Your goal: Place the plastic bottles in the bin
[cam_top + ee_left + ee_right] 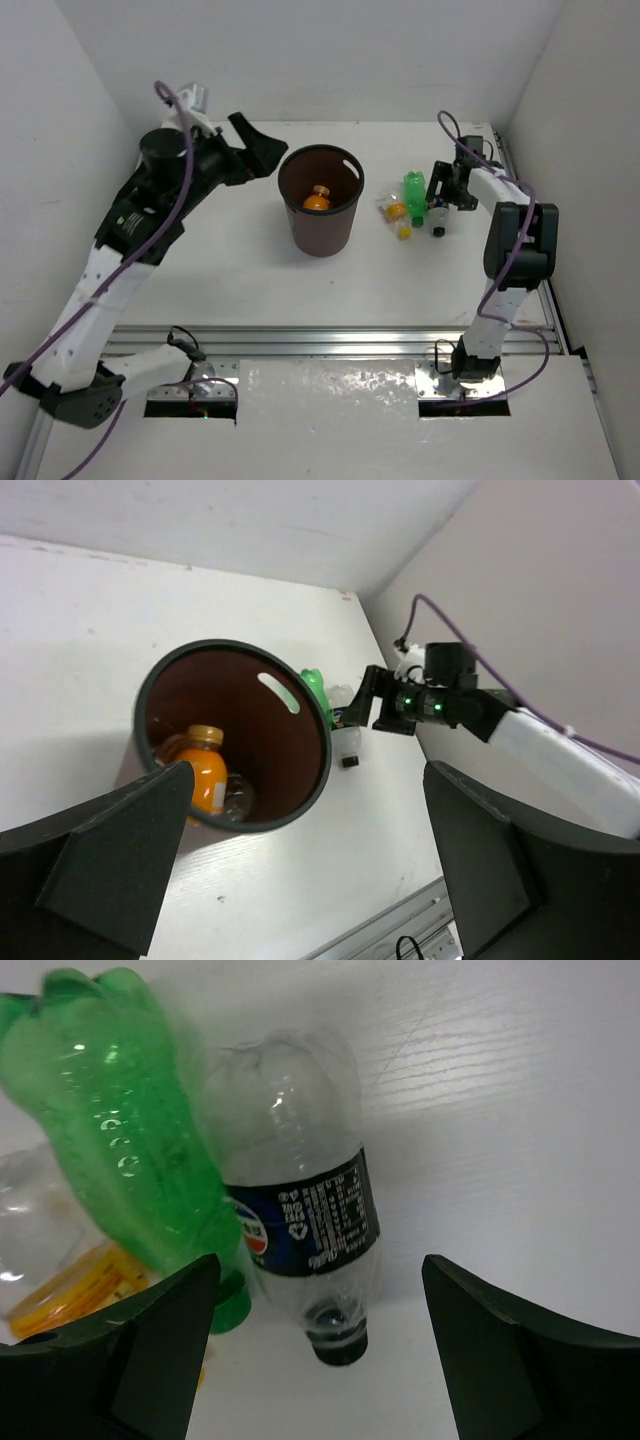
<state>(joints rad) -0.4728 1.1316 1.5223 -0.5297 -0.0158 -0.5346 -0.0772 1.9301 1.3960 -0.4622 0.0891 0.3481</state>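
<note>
The bin (320, 238) gapes unobstructed — green bottle (110, 1130) crowds one flank of clear bottle (300, 1200).

One bin (325, 236), one orange bottle (317, 198), one green bottle (415, 192), one dark-labelled clear bottle (300, 1220).

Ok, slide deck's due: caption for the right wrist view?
Open right hand poised over a clear dark-labelled bottle beside a green bottle.

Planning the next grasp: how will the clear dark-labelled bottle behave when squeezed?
The clear bottle looks empty, so probably light. Its see-through walls may dent. Lying on its round side, it could roll.
</note>
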